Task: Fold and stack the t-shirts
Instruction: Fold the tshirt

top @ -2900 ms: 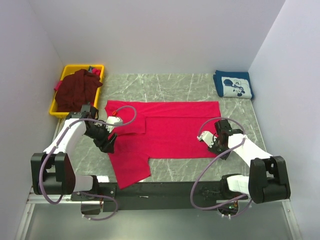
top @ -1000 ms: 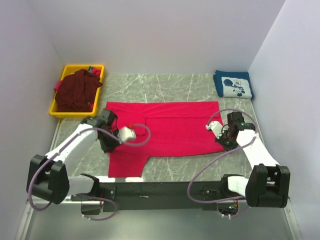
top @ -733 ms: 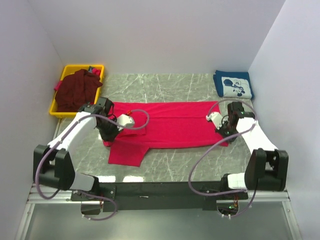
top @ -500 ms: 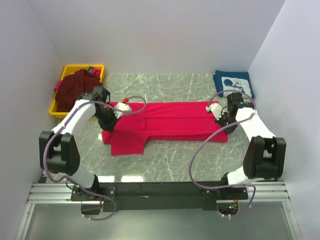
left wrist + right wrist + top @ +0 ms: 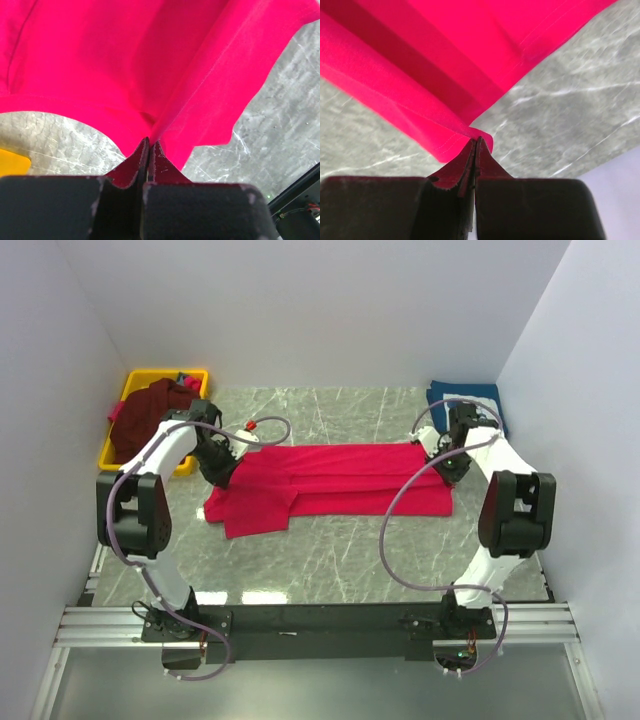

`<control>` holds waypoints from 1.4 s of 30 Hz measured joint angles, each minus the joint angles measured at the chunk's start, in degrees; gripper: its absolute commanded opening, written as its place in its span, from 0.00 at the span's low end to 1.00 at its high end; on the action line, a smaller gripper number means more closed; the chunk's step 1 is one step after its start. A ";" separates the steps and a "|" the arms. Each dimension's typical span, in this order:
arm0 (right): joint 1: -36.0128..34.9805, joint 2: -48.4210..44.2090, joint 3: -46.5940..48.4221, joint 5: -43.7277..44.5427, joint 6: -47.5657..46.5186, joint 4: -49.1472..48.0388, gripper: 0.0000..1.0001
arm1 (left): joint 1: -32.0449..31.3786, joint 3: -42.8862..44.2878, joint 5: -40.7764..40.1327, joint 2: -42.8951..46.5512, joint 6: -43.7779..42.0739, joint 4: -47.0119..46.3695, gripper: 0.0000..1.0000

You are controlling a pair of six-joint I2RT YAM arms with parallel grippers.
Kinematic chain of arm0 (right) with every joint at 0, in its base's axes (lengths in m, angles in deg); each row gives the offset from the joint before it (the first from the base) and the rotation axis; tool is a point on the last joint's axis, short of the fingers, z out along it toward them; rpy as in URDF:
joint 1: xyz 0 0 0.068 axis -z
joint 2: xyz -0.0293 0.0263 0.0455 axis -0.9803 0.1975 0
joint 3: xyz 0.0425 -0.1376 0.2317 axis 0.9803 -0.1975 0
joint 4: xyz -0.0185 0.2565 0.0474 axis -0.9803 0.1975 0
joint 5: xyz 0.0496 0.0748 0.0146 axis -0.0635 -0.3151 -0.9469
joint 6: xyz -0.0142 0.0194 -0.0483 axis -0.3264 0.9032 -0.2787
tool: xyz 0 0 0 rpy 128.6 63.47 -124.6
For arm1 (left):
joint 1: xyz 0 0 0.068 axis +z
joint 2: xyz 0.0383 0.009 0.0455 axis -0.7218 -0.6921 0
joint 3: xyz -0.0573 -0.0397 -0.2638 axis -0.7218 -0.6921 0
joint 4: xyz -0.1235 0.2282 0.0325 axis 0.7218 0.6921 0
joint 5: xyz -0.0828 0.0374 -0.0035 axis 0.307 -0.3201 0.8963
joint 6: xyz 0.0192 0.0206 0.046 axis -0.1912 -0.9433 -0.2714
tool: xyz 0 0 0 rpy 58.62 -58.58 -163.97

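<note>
The crimson-red t-shirt (image 5: 340, 475) lies across the middle of the table as a long, narrow folded band, with one sleeve sticking out at the near left. My left gripper (image 5: 227, 475) is shut on its left end; in the left wrist view the red t-shirt (image 5: 125, 60) runs straight into the shut left gripper (image 5: 148, 143). My right gripper (image 5: 452, 470) is shut on the right end, and its wrist view shows the red t-shirt's hem (image 5: 455, 135) pinched in the right gripper (image 5: 477, 141). The folded navy t-shirt (image 5: 488, 400) lies at the back right. The maroon t-shirt (image 5: 150, 410) is heaped in the bin.
A yellow bin (image 5: 196, 377) stands at the back left corner of the grey marble table (image 5: 330, 560). White walls close in the left, back and right sides. Both arms reach far out, their cables looping over the cloth.
Both grippers have carried the shirt's near edge toward the back of the table. The cloth has folded over itself and the wide spread has become a narrow band.
</note>
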 measured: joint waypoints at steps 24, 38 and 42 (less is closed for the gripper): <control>2.32 7.98 11.63 -2.43 8.85 1.92 0.43 | 5.73 1.01 1.31 -2.40 6.14 -5.07 0.56; 9.57 5.03 -0.13 -11.89 21.53 6.21 0.46 | 13.73 -12.85 6.88 3.54 9.79 -4.94 0.68; 9.53 6.21 -0.46 -11.85 23.89 4.66 0.45 | 13.84 -14.27 7.50 3.54 10.54 -6.03 0.64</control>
